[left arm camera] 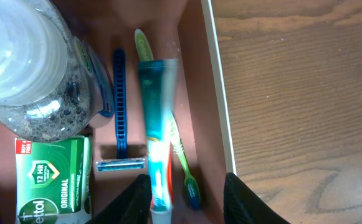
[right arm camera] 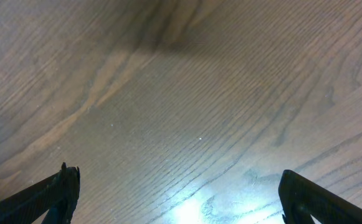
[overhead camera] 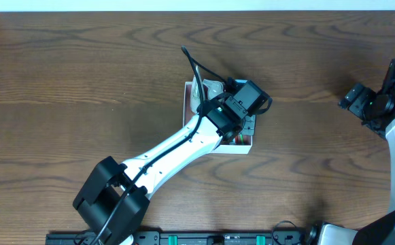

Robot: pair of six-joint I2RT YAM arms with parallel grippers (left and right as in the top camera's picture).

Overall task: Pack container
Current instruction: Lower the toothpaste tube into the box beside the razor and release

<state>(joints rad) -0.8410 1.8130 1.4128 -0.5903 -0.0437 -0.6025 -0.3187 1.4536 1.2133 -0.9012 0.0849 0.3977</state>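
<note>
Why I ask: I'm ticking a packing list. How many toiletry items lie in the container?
5. Clear bottle, upper left; green soap box below it; blue razor in the middle; toothpaste tube right of it; green toothbrush partly under the tube. Others may lie out of view.

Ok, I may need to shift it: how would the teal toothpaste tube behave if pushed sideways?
The toothpaste tube looks soft-walled, so it would probably dent rather than slide stiffly. It lies across the green toothbrush, so a push likely drags that along. Its glossy skin may slip.
</note>
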